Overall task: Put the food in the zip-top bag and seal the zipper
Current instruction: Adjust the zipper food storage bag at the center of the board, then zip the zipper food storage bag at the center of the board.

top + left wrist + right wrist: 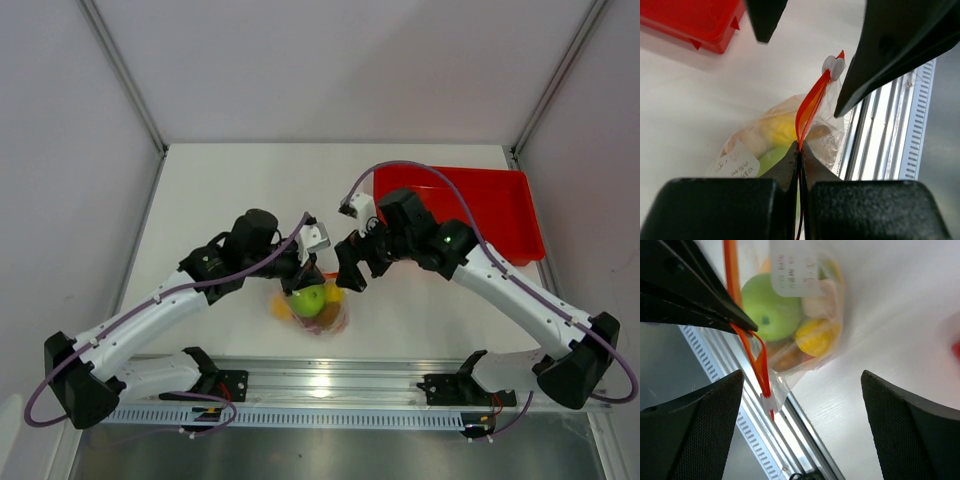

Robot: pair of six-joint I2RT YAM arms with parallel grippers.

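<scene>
The view from above shows both arms meeting at the lower middle of the frame. The zip-top bag [312, 308] is just below them, near the front edge of the white worktop [230, 190]. The claws are too dark there to read.

The left wrist view gives what is missing: the left claw [800, 148] is clenched on the zipper [812, 102] at the lower middle of the frame. The orange-red strip runs up from there to a small white slider [834, 65], and its two halves stand slightly apart.

The right wrist view shows the right claw [801, 375] released, its fingers wide apart at the two lower corners and gripping nothing. The slider end of the bag is between them.

The worktop is closed by pale walls [330, 70] at the back and sides, and a metal rail [330, 385] runs along its near edge. A red tray [480, 205] stands at the upper right of the top view, well apart from the bag.

Inside the bag, the right wrist view shows a green apple [769, 305] beside the zipper and a yellow fruit [816, 337] lower down. Something brown lies under them, which I cannot name. A white label [797, 272] is stuck on the clear plastic.
</scene>
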